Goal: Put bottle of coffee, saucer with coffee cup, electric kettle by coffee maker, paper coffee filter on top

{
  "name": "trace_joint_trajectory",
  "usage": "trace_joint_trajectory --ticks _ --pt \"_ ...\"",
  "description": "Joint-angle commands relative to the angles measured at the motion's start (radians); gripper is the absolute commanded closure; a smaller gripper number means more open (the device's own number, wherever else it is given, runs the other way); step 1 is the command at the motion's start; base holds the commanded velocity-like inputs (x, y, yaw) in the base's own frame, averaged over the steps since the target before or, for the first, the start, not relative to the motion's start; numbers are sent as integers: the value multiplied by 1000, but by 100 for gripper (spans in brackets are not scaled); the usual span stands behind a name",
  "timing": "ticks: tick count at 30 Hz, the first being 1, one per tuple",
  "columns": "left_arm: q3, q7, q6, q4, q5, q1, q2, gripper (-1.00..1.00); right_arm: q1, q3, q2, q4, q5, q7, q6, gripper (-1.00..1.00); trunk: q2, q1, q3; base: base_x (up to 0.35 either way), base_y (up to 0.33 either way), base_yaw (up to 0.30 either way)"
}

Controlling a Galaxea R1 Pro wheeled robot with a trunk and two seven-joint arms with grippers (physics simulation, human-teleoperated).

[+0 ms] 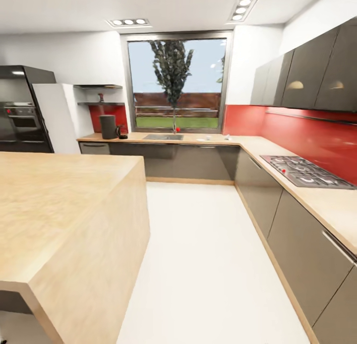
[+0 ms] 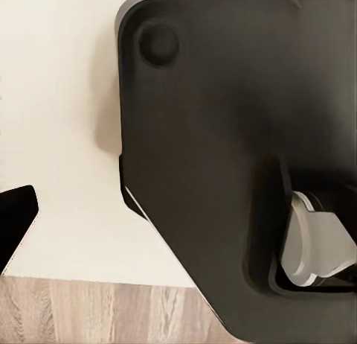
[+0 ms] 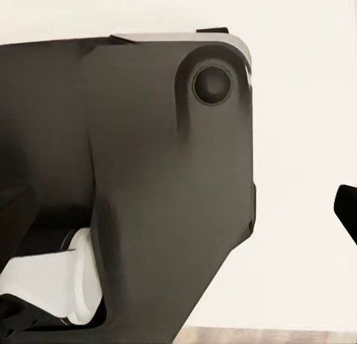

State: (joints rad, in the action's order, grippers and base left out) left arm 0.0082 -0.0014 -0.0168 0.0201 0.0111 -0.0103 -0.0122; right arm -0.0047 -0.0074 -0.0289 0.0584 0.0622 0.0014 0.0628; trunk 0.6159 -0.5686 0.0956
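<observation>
A long wooden island bar (image 1: 59,220) filled the head view toward eight o'clock, with white floor (image 1: 208,264) leading to the far worktop (image 1: 198,138). There, near eleven o'clock, the coffee maker (image 1: 108,126) stood beside the small dark electric kettle (image 1: 121,132), below the kitchen shelf (image 1: 100,103). Both wrist views showed dark robot casing (image 2: 223,158); I could not tell how the fingers stood.
</observation>
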Motion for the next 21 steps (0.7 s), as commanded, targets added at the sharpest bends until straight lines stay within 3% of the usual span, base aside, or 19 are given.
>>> trace_joint_trajectory --ticks 1,7,14,15,21 --pt "1 0 -2 0 1 0 0 -100 0 0 0 0 7 0 3 -100 -6 4 -2 0 0 -300" --pt "-1 3 -5 5 -1 -2 4 -100 -1 0 3 2 5 -2 4 -100 -48 27 -20 0 0 -300" --pt "-4 4 -4 108 -5 -53 11 -100 -1 0 59 139 4 -6 2 -100 -97 53 -42 0 0 -300" --pt "-4 4 -3 137 -5 -94 15 -100 -1 0 74 213 4 -6 2 -100 -104 57 -45 0 0 -300" --pt "-1 4 -3 159 0 -219 14 -100 -1 1 82 413 5 -6 2 -100 -146 80 -64 0 0 -300"
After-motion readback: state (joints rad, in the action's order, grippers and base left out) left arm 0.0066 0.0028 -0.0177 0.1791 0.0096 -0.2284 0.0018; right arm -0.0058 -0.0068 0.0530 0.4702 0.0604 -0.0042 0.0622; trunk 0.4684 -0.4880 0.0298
